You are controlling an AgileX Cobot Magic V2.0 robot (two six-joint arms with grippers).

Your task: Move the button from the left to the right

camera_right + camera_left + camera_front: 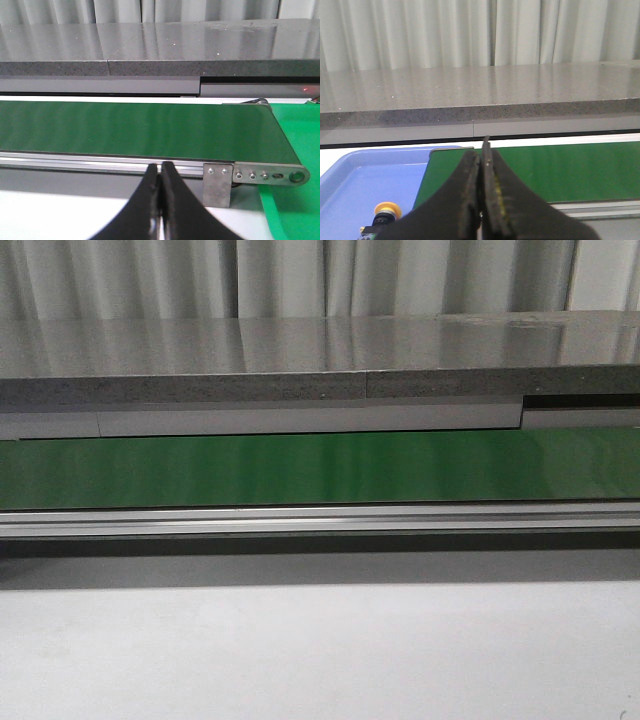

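Setting: pale pleated curtain (300,275) behind; long grey speckled stone-look shelf (300,355) across the width; below it a flat green conveyor belt (320,468) in a silver aluminium frame (320,520); plain white tabletop (320,650) nearest the robot; neither arm shows in the front view.

Item, task object: small push-button switch with round yellow-orange cap on a black body (386,212); it stands in a shallow blue plastic tray (350,180) at the left end of the belt, seen only in the left wrist view, partly cut off by the picture's edge and by the gripper; not held.

Item, left gripper (481,190): black fingers pressed together, nothing between them; raised, apart from the button.

Item, right gripper (160,200): black fingers likewise closed on nothing, over the near tabletop, facing the belt's right end with its metal roller bracket (255,175); bright green surface (295,145) beyond that end.

Step in hand, judged: reach and pick not yet begun; advice: part the left fingers first, descend squarely over the button, grip the blocky black body rather than the rounded cap, which would likely slip; keep clear of the tray wall.
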